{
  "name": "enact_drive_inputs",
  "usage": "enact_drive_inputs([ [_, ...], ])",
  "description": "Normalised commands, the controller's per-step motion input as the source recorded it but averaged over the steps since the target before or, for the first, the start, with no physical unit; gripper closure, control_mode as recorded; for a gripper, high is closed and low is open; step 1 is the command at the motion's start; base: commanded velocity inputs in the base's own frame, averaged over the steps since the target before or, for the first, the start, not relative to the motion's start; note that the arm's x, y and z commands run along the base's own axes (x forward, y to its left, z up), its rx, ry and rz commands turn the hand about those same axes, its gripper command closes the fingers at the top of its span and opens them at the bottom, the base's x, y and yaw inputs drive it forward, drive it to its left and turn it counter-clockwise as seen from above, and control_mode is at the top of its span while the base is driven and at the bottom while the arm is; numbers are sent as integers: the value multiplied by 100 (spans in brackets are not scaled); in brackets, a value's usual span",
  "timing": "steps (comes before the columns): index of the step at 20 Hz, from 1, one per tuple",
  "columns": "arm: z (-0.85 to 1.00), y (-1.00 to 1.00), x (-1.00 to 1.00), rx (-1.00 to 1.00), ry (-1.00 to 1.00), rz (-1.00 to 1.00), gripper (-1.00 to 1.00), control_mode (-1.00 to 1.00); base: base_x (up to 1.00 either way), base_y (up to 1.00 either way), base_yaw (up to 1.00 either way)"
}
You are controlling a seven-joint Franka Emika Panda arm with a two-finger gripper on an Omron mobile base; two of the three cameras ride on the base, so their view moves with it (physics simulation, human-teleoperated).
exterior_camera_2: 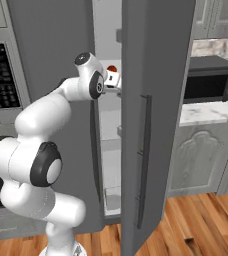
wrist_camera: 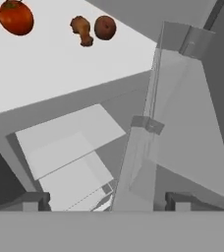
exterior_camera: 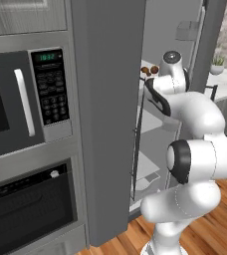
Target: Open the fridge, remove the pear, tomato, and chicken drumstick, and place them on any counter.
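Broadly, the fridge stands with at least one door swung open, and its white shelves show through the gap; in the left base view the door's dark face hides most of the interior. Beside it, the oven and microwave column is cut off at the left edge of that view. The arm reaches into the opening, and its wrist hides much of the upper shelf in both base views. The counter lies to the right of the fridge in the right base view, carrying a black microwave; its far end is cut off. The gripper is in front of the fridge shelves, its fingertips spread wide apart with nothing between them; only their tops are visible. On the upper shelf, the tomato sits near the far left corner in the hand view, partly cropped by the frame edge. A drumstick and a round brown fruit lie just beside each other toward the shelf's far edge, apart from the tomato; whether they touch cannot be told.
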Motion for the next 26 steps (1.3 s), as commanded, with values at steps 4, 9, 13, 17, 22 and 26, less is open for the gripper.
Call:
enact_drive_inputs([
  [4,-15,-16,34,-8,0,0,-100,-100,0,0,0],
  [9,-30,-89,5,-9,0,-6,-100,-100,0,0,0],
  [13,-36,-100,-5,-4,0,-13,-100,-100,0,0,0],
  [17,-29,-100,-34,0,0,-14,-100,-100,0,0,0],
  [22,-14,-100,-66,0,-1,-7,-100,-100,0,0,0],
  [26,-2,-100,-63,0,-9,-2,-100,-100,0,0,0],
])
